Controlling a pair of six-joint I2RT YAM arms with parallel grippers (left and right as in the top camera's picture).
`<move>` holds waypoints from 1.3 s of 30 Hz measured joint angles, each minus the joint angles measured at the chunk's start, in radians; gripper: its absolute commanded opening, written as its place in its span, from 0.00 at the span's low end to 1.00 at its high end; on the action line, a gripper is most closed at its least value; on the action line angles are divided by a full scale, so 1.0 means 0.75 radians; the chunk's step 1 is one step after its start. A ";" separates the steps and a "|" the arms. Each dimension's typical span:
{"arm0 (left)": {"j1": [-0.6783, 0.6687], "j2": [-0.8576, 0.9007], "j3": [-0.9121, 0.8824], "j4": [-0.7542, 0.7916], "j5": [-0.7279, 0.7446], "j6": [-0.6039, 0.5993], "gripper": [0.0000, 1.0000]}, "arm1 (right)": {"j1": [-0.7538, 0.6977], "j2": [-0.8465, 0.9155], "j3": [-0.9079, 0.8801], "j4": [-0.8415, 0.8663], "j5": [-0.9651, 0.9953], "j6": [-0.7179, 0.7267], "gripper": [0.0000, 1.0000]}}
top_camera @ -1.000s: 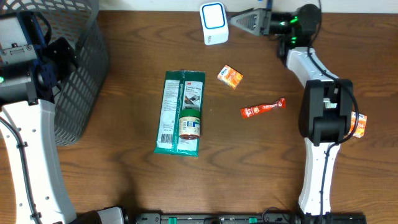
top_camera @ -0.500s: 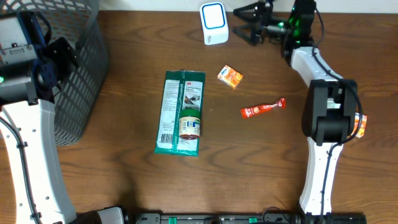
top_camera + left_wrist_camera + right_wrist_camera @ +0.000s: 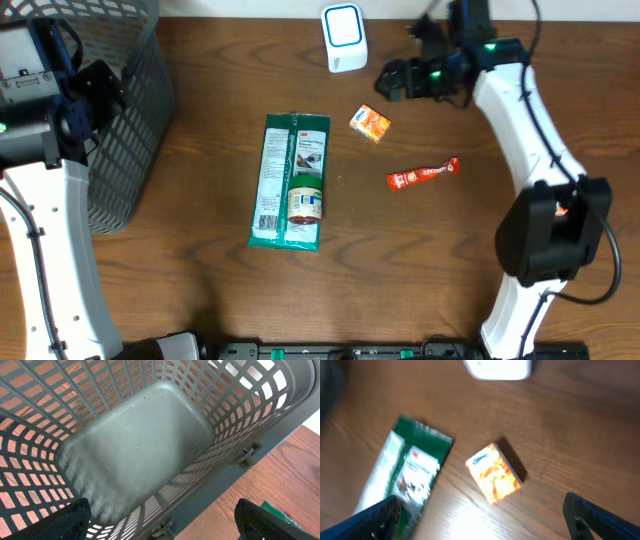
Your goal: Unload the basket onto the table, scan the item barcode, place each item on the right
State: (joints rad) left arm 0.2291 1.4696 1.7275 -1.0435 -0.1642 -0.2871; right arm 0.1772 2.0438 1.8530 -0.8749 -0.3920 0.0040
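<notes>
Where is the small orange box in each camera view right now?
Overhead: small orange box, upper centre, right of the green packet.
Left wrist: not in it; this camera looks into the basket.
Right wrist: centre of frame.
Shared landmark: white scanner, beyond the box in overhead and right wrist.

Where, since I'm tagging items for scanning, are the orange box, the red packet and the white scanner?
orange box (image 3: 370, 123), overhead view, centre of top face.
red packet (image 3: 423, 174), overhead view, middle of its length.
white scanner (image 3: 344, 37), overhead view, centre of its face.
</notes>
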 measured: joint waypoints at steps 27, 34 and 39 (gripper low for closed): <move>0.000 0.000 0.000 0.001 0.000 0.000 0.92 | 0.247 0.300 -0.009 -0.308 0.615 -0.295 0.02; 0.000 0.000 0.000 0.001 0.000 0.000 0.92 | 0.066 0.037 -0.012 -0.591 0.771 -0.166 0.01; 0.000 0.000 0.000 0.001 0.000 0.000 0.92 | -0.179 0.016 -0.045 -0.702 0.827 0.011 0.01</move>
State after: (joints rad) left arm 0.2291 1.4696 1.7275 -1.0431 -0.1642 -0.2871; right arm 0.0433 2.0560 1.8191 -1.4014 0.2279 0.0120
